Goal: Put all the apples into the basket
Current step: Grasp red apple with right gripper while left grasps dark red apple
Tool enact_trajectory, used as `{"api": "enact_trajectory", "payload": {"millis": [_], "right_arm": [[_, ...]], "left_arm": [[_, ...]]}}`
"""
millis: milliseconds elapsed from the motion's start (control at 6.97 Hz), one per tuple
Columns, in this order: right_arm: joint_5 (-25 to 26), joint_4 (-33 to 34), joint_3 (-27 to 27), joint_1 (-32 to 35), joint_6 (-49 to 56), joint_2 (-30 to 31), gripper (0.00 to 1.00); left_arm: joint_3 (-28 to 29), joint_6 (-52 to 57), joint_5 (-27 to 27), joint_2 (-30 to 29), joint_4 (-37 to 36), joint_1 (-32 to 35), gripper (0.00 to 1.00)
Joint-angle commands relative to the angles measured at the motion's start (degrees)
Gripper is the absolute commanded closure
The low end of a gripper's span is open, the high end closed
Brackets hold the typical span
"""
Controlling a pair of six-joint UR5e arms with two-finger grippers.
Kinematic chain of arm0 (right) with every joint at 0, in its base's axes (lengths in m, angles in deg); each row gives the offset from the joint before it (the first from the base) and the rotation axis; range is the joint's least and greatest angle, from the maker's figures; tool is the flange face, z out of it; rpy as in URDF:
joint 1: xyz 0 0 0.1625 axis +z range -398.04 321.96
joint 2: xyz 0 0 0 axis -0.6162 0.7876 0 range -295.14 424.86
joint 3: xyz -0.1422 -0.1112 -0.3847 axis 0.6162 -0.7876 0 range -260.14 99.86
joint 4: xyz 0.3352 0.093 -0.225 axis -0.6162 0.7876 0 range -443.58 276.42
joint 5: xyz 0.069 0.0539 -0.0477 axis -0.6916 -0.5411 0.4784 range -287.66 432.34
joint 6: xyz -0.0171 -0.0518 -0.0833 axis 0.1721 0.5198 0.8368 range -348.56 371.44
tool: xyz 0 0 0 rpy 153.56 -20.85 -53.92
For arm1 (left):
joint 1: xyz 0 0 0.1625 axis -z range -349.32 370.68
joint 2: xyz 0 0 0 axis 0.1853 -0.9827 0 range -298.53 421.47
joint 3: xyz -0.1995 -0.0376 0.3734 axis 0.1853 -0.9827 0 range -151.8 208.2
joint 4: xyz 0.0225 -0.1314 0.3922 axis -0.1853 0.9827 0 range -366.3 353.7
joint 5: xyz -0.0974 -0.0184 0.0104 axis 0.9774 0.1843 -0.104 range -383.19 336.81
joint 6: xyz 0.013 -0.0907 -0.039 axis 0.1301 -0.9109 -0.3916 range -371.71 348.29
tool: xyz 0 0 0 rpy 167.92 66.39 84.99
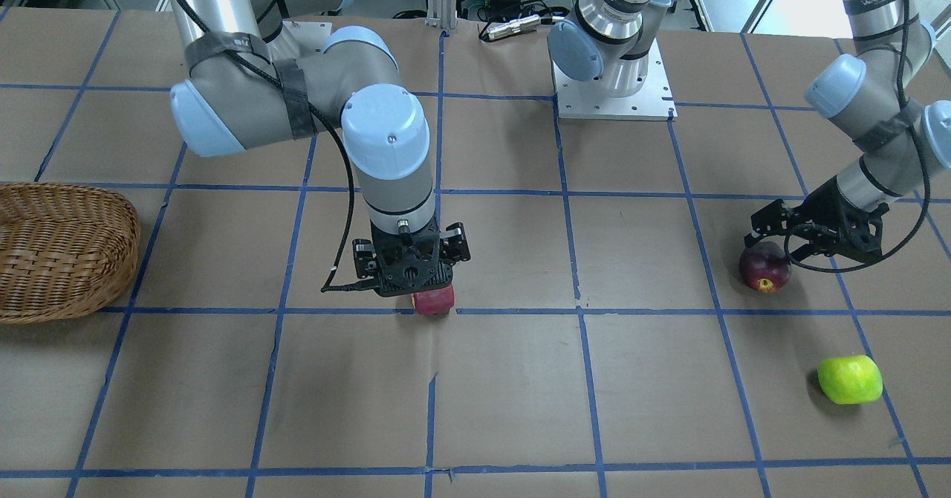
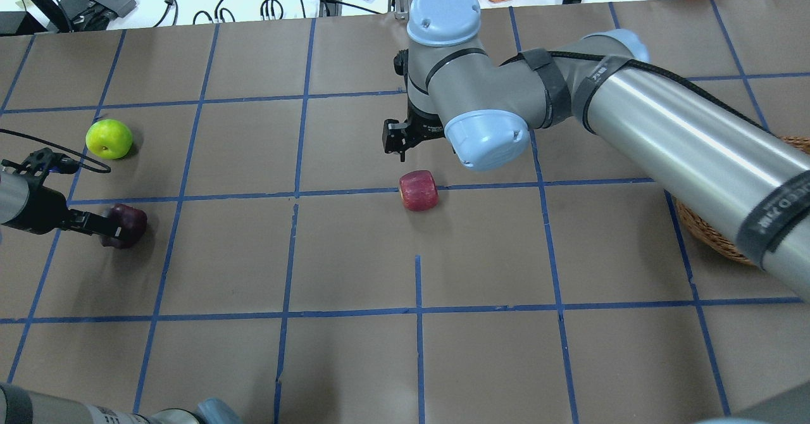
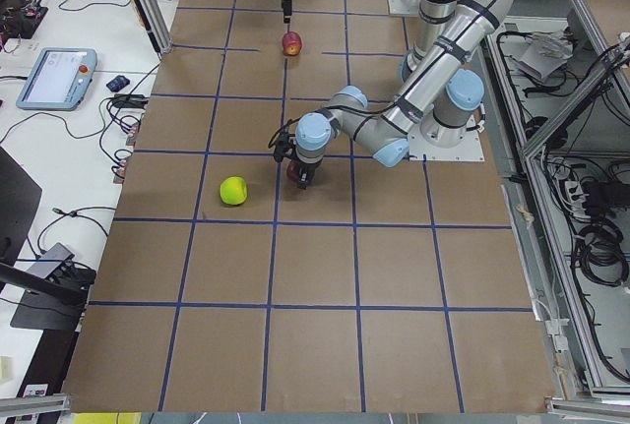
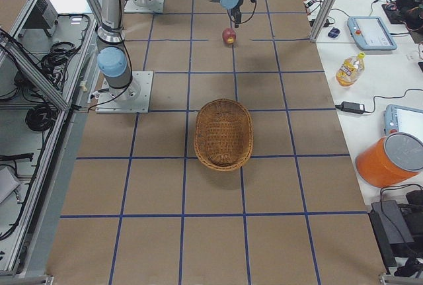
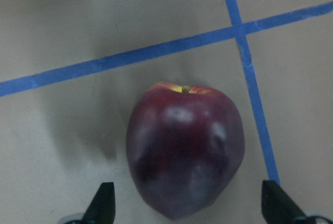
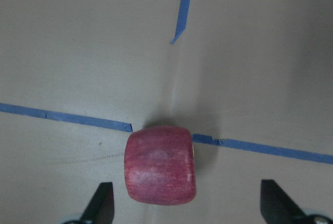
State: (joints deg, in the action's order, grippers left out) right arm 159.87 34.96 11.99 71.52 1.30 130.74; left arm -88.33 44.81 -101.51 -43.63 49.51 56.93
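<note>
left hand (image 5: 188, 206): spread, just above the maroon apple (image 5: 184, 156), not touching it.
right hand (image 6: 188, 203): spread, hanging above the red apple (image 6: 160, 164), clear of it.
maroon apple: on the surface (image 2: 354, 253), beside a crossing of blue tape (image 5: 156, 55).
red apple: on its side on a strip of blue tape, mid-surface.
green apple (image 2: 109, 138): on the surface, near the maroon apple but apart.
basket (image 4: 223, 133): at the surface's right end, well apart from all three apples.
</note>
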Motion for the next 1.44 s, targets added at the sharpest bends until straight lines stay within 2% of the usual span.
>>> {"api": "enact_trajectory", "payload": {"millis": [0, 144, 287, 431, 574, 718, 861, 1005, 1148, 1292], "right_arm": [[-0.51, 4.29, 1.82, 0.31, 0.64, -4.69, 0.0], [-0.69, 8.25, 3.74, 0.31, 0.73, -6.18, 0.0], [-0.78, 9.51, 4.46, 0.31, 0.73, -6.55, 0.0], [-0.78, 9.52, 4.47, 0.31, 0.82, -6.55, 0.0], [-0.78, 9.52, 4.64, 0.31, 0.91, -6.46, 0.0], [-0.78, 9.61, 5.08, 0.48, 0.65, -6.29, 0.0], [-0.87, 9.87, 5.17, 1.44, 0.3, -6.37, 0.0], [-3.04, 10.74, 5.17, 1.97, 0.03, -6.46, 0.0], [-4.2, 10.84, 5.17, 2.06, -0.23, -6.37, 0.0], [-4.21, 11.18, 5.17, 2.24, -0.23, -6.46, 0.0]], "left_arm": [[0.25, -7.18, 1.15, -1.07, -2.02, 2.6, 0.13], [0.25, -6.79, 1.15, -1.16, -5.59, 2.96, 0.14], [0.34, -6.7, 0.98, -1.6, -7.19, 2.88, 0.13], [0.51, -6.87, 0.8, -1.86, -7.73, 2.96, 0.42], [1.99, -6.96, -2.16, 0.66, -6.52, 4.27, 0.83], [3.23, -7.13, -3.75, 2.25, -2.42, 5.5, 1.0], [3.15, -7.4, -3.77, 2.44, -1.94, 5.6, 1.0], [3.85, -7.75, -4.2, 2.88, -1.33, 5.78, 1.0], [3.25, -12.62, -3.25, 4.1, 1.11, 6.91, 1.0], [1.41, -17.89, 0.15, 4.72, 1.14, 10.49, 1.0]]}}
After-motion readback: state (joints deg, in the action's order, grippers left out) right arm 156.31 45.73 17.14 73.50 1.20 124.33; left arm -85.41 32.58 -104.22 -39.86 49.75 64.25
